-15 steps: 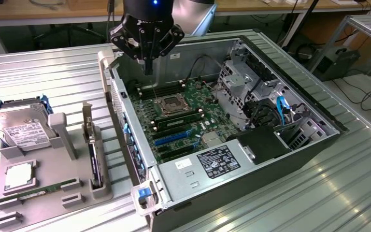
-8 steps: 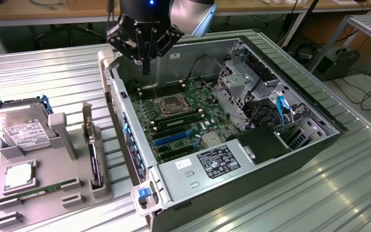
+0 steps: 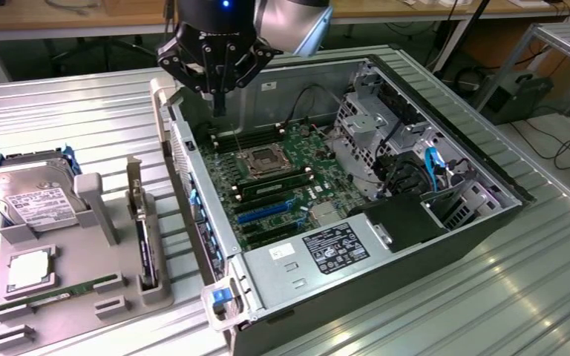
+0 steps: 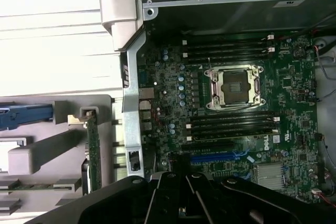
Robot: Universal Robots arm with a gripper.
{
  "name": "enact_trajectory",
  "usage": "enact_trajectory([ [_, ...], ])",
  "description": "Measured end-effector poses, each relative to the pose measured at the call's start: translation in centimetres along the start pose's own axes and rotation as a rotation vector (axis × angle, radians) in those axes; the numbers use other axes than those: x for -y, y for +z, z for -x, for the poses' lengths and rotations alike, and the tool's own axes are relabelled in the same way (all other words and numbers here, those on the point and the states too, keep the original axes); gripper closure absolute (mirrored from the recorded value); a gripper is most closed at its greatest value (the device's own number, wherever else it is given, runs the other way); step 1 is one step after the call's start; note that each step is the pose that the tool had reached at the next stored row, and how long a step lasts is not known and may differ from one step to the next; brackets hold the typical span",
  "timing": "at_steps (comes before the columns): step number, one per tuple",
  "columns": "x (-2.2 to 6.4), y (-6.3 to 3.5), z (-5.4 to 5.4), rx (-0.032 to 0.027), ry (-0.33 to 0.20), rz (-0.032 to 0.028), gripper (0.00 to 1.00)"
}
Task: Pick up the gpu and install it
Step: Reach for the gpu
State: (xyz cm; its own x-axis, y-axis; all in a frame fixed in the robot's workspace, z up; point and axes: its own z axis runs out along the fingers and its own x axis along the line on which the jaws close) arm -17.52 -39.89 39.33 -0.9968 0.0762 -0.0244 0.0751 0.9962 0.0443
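The gpu stands on edge in a slot of the grey holder, to the exterior view's left of the open computer case. Its silver bracket is at the far end. From the wrist it appears edge-on as a thin green strip, the gpu. My gripper hangs shut over the case's far-left corner, above the motherboard, with nothing between its fingers. It is well apart from the card. The gripper shows as dark closed fingers over the motherboard near the blue slot.
The holder also carries a silver hard drive, a processor chip and a green memory stick. The case's side wall rises between holder and motherboard. Drive cages and cables crowd the case's right half.
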Motion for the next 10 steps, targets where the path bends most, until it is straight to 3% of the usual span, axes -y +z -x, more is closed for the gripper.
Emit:
enact_trajectory([
  [10,0.06,-0.02,-0.78,0.0001,0.0,0.0,0.89],
])
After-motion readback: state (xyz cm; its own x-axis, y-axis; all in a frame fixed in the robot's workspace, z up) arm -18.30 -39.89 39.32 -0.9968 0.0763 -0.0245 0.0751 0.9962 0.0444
